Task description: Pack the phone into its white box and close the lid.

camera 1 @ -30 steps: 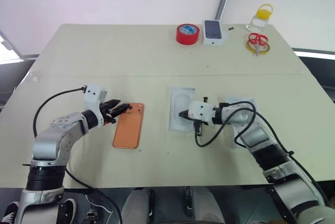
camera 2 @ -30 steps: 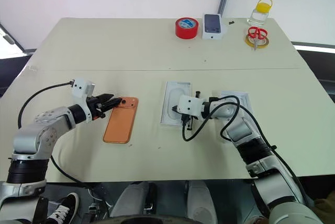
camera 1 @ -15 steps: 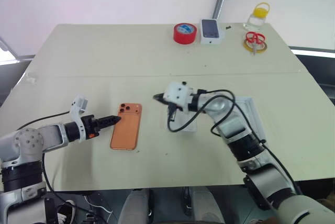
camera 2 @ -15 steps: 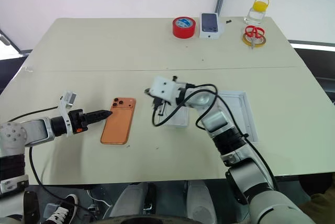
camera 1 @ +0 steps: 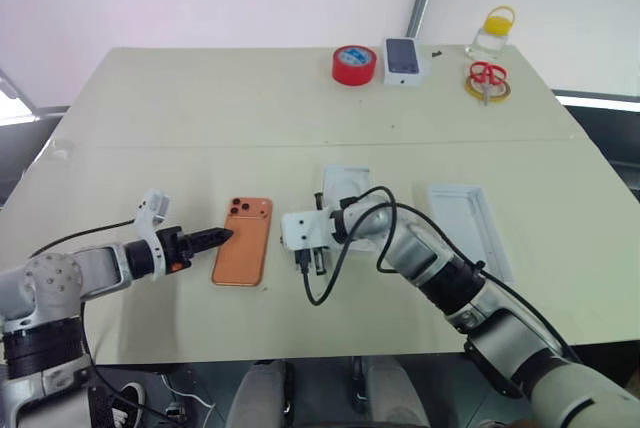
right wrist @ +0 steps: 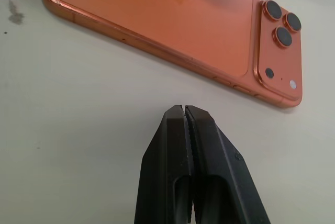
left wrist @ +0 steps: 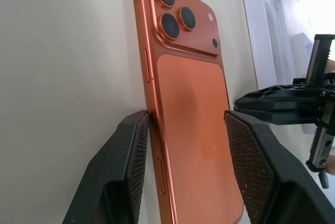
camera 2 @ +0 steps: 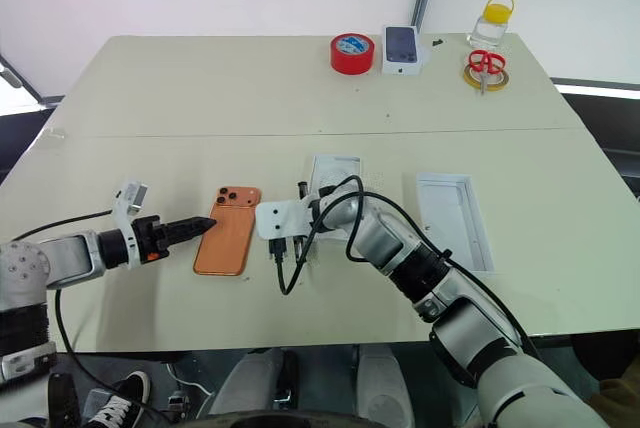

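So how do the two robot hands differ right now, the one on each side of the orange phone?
The left gripper has its fingers apart, both at the left long edge of the phone, while the right gripper has its fingers pressed shut on nothing. The left gripper reaches the phone from the robot's left; the right gripper points at it from the opposite side, stopping short on the table. Both have two black fingers, low by the phone.
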Controlling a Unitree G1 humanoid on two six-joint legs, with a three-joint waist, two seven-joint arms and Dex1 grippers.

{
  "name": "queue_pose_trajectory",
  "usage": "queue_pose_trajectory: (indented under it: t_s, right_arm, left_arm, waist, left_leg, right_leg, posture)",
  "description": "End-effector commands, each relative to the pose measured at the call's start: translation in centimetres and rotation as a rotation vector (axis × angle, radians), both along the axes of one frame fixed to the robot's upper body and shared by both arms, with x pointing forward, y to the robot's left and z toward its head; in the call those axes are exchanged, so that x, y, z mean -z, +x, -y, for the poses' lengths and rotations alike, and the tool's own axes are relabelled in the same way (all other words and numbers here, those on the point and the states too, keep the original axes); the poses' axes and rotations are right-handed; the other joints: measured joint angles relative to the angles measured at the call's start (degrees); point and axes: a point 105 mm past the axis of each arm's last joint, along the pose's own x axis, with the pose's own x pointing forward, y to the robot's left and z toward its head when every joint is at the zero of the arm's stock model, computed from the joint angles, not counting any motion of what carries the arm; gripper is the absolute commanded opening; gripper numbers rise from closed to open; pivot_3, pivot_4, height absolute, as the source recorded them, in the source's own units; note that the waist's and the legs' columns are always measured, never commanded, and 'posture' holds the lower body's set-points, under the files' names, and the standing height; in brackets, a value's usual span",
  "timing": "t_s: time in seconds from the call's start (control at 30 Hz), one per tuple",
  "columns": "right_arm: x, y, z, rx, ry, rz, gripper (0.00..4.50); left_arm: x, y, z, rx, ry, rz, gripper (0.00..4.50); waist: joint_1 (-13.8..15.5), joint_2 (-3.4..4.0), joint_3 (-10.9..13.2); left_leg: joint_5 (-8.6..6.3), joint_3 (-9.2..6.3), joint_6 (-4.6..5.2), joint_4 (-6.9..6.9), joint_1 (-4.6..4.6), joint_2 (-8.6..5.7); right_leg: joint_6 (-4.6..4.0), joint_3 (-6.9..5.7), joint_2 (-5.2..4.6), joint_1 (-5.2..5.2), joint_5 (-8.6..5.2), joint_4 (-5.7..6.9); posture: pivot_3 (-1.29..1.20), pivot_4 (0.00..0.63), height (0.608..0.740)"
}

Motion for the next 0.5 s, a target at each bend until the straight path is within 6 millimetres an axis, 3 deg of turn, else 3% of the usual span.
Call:
queue_pose_trajectory:
  t_s: [0.03,0.23,0.5]
  right_arm:
    - [0.0,0.0,-1.7,-0.005,0.025,0.021,0.1]
    - [-0.1,0.5,-1.7,0.012,0.045,0.035,0.1]
    - [0.2,1.3,-0.4,0.045,0.028,0.045,0.1]
  left_arm:
    - [1.5,-0.6,1.7,0.046,-0.031,-0.07,2.42]
    - [1.5,-0.7,4.6,0.126,-0.101,-0.121,2.42]
    - [0.6,0.5,4.0,0.096,-0.075,-0.12,2.42]
  waist:
    - [0.0,0.01,0.0]
    - [0.3,0.1,-0.2]
    - [0.4,0.1,-0.2]
  left_leg:
    - [0.0,0.0,0.0,-0.04,0.08,0.0]
    - [-0.03,-0.03,0.02,-0.23,0.67,-0.08]
    - [-0.01,-0.03,0.01,-0.22,0.63,-0.14]
  right_leg:
    - [-0.08,0.0,0.0,0.07,-0.04,-0.01]
    - [-0.14,-0.04,-0.1,0.54,-0.09,-0.11]
    - [-0.11,-0.05,-0.12,0.6,-0.08,-0.07]
  posture:
    - [0.0,0.15,0.74]
    - [0.0,0.15,0.74]
    - [0.0,0.15,0.74]
